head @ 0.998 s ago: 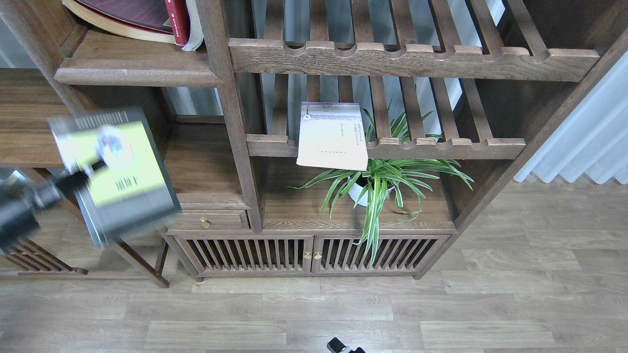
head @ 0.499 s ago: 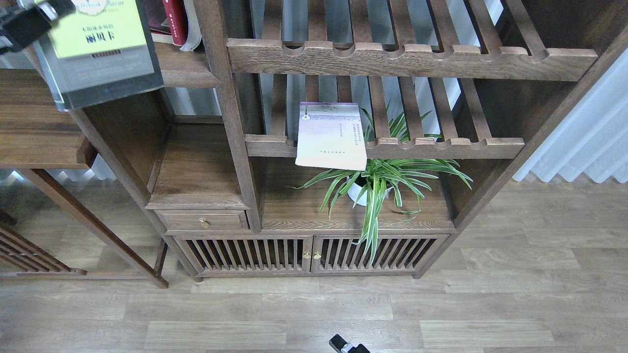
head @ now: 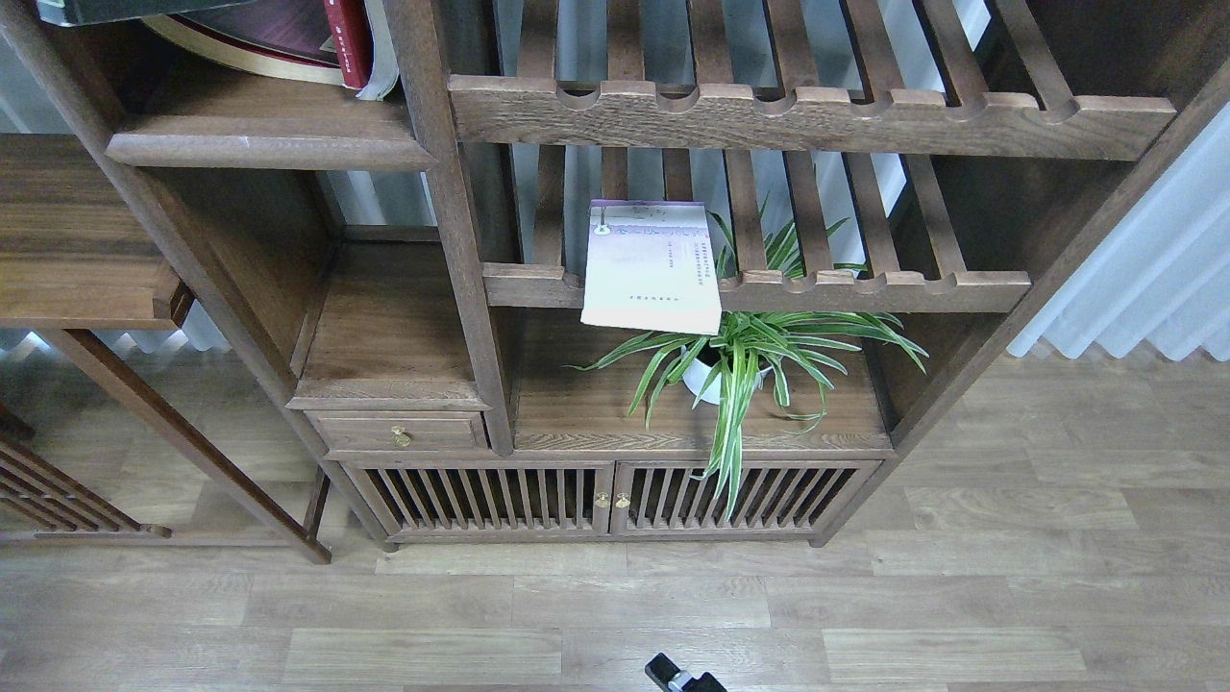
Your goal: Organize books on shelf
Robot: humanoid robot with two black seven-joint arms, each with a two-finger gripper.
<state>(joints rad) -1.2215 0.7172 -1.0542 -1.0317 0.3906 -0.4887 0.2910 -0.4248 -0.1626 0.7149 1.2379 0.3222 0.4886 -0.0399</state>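
Where the bottom edge cuts it off: small black part w/ a pale tip (head: 684, 677), just a stub; can't tell which arm it belongs to or how its jaws stand.
Grippers: neither left nor right identifiable in view, so opening and hold can't be told.
Floor: grey-brown wood-look planks (head: 961, 577), matte, long straight seams.
Cabinet base: two slatted doors (head: 615, 500) w/ small brass knobs; little drawer (head: 399, 432) at left, brass pull.
Plant: spider plant (head: 745, 356) in a round white pot, thin striped green-white leaves spilling over the cabinet's front edge.
Lower rack: slatted wood, scalloped notched front rail (head: 865, 288).
Lavender-white book (head: 651, 264): thin, flat paperback, lies on the lower rack, near edge overhanging the rail, above the plant.
Upper rack: same notched rail (head: 807, 115), coarse grain.
Shelf (head: 269, 144): dark brown solid board, thick rounded lip, upper left.
Dark red book (head: 346, 38): on the shelf, spine facing out, pale page block beside it.
Black-grey book (head: 106, 10): only a dark corner shows at top-left, above the shelf.
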